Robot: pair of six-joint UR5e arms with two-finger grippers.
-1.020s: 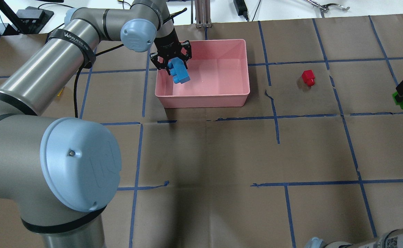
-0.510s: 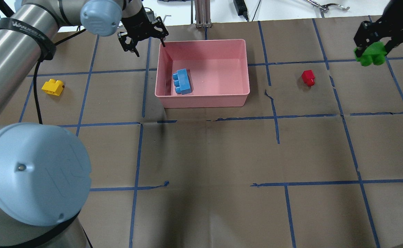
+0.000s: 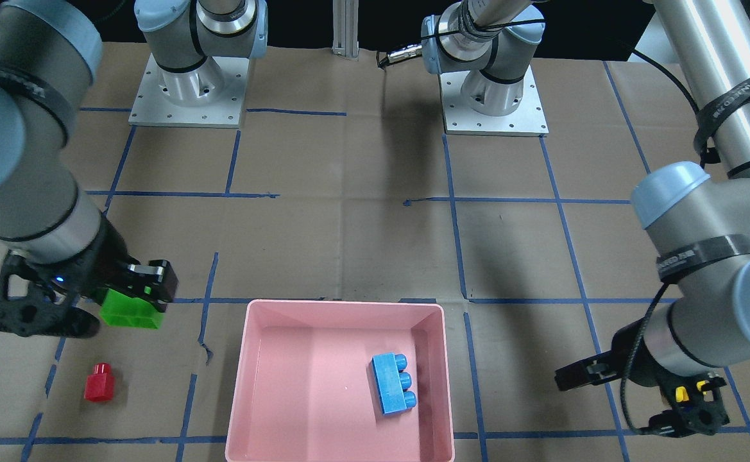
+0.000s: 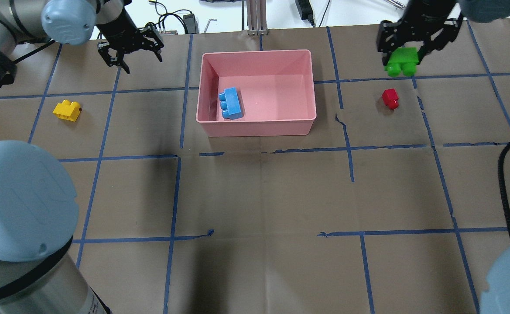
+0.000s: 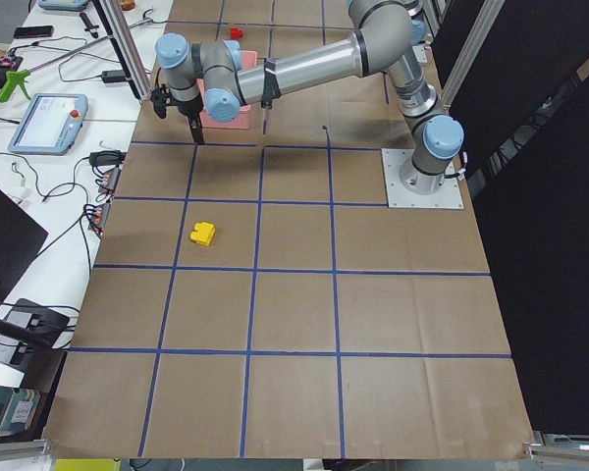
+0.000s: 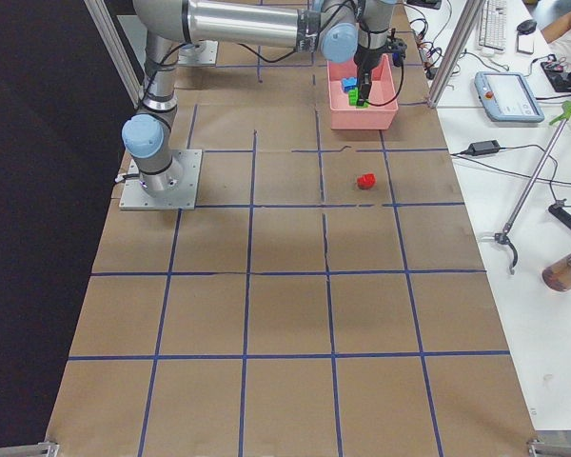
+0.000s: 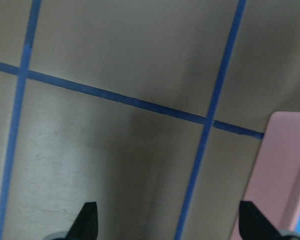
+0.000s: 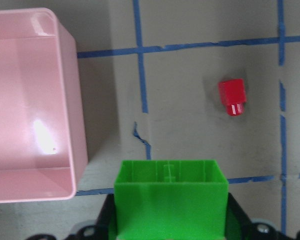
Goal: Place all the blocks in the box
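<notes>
The pink box stands at the far middle of the table, with the blue three-stud brick lying inside near its left wall; both also show in the front view, box and brick. My left gripper is open and empty, left of the box; the left wrist view shows bare table between the jaws. The yellow brick lies on the table further left. My right gripper is shut on the green brick, held above the table right of the box. The red brick lies just below it.
A metal post and cables stand at the table's far edge behind the box. Both arm bases are bolted on the robot side. A side desk with a tablet runs along the far edge.
My left gripper has let the blue brick drop into the box and moved left, away from it. My right gripper has carried the green brick leftward, toward the box.
</notes>
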